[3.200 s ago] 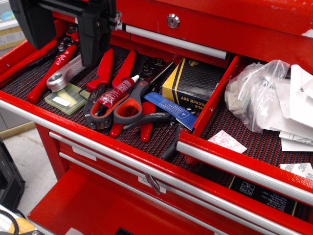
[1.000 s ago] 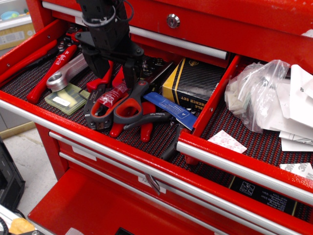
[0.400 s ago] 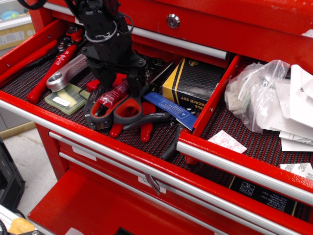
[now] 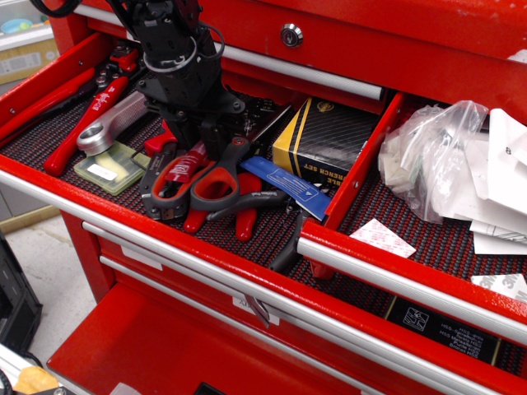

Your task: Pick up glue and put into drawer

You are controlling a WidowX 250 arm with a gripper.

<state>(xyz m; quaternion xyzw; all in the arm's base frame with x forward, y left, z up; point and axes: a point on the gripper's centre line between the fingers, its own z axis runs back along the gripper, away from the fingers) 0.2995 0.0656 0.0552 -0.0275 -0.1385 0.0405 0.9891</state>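
The glue (image 4: 186, 164) is a slim red bottle with white print. It lies across the red-and-grey scissors (image 4: 206, 185) in the open top drawer (image 4: 49, 140). My black gripper (image 4: 198, 138) reaches down over the bottle's upper end. Its fingers are closed in on both sides of the bottle and hide the white nozzle. Only the bottle's lower half shows, still resting on the scissor handles.
Red-handled pliers (image 4: 244, 212), a steel wrench (image 4: 107, 125), a green pad (image 4: 107, 167), a blue card (image 4: 288, 185) and a black-and-gold box (image 4: 325, 140) crowd the drawer. Plastic bags (image 4: 436, 156) fill the right compartment. A lower red drawer (image 4: 140, 346) stands open below.
My gripper came down from the upper left over the glue with its fingers spread. The fingers have now closed in on the bottle, and the scissors shifted slightly left.
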